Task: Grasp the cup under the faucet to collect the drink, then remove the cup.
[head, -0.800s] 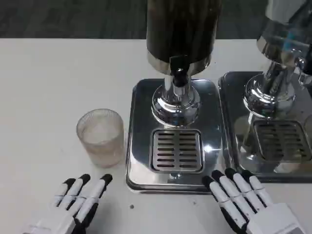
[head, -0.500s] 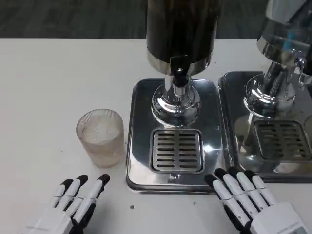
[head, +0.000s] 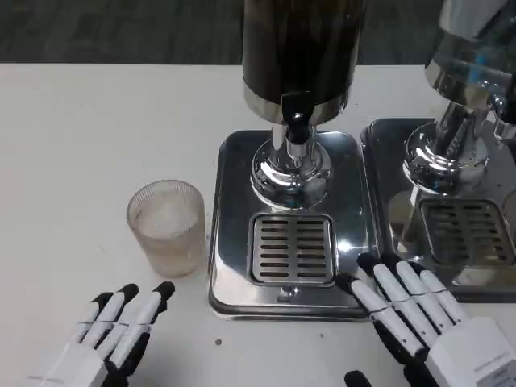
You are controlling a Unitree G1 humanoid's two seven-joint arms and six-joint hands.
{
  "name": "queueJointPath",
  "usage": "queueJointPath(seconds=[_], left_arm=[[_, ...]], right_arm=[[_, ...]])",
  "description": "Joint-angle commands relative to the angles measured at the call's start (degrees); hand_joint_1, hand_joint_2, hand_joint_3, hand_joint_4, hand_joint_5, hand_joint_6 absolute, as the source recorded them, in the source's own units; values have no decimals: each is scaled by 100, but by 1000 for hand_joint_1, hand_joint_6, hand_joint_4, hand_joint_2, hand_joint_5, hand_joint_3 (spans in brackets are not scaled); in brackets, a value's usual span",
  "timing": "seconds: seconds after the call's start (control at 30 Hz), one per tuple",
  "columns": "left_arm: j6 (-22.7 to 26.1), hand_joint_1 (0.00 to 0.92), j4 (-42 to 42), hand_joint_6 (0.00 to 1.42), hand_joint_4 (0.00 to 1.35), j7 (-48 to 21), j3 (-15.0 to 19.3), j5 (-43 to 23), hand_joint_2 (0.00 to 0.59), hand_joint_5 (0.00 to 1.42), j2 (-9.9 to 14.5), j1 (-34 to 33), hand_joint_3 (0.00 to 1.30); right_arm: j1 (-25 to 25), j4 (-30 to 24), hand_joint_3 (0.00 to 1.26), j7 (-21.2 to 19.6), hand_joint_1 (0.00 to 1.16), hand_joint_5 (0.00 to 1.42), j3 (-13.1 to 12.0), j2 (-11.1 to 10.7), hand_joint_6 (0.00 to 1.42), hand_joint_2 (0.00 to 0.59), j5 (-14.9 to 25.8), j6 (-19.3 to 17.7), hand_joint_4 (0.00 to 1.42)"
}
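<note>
In the head view, the cup [head: 167,226] stands upright on the table [head: 72,145], just past the fingertips of the left hand [head: 109,339] and a bit to their right. It is beside the tray [head: 230,201], not on the grate [head: 292,249] and not under the faucet [head: 295,121]. The left hand lies low with its fingers stretched out, close side by side, holding nothing. It has risen a little since a moment ago. The right hand [head: 423,326] has its fingers stretched out too, a little apart, with the tips over the tray's near right corner; it has risen a bit and holds nothing. So the cup is not grasped yet. I think the left hand must reach forward before any drink can be poured.
</note>
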Motion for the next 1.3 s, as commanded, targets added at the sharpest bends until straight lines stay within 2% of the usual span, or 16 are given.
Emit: queueJointPath(seconds=[0.03, 0.47, 0.63, 0.83, 1.17, 1.3], left_arm=[[-180, 0, 108, 0, 0, 35, 114, -301, 91, 0, -8, -32, 0], [-146, 0, 458, 0, 0, -208, 383, -1150, 67, 0, -365, -634, 0], [105, 0, 620, 15, 0, -627, 414, -1542, 54, 0, -464, -1035, 0], [126, 0, 1074, 44, 0, -956, 382, -1930, 40, 32, -544, -1669, 0], [203, 4, 1618, 62, 0, -1069, 390, -2046, 35, 67, -614, -2293, 0], [278, 39, 1799, 100, 0, -1173, 359, -2075, 27, 83, -608, -2534, 0]], right_arm=[[-58, 108, 121, 96, 430, 11, -29, 99, 76, 442, 218, -121, 0], [-146, 22, 182, 174, 430, 68, -76, 297, 120, 437, 376, -201, 60], [-223, -13, 208, 245, 431, 95, -78, 385, 150, 437, 351, -186, 86], [-324, 46, 227, 400, 436, 109, -55, 536, 158, 445, 437, -180, 97], [-369, 50, 248, 487, 443, 144, -67, 706, 177, 446, 495, -158, 131], [-383, 63, 250, 532, 444, 156, -70, 740, 179, 446, 534, -172, 140]])
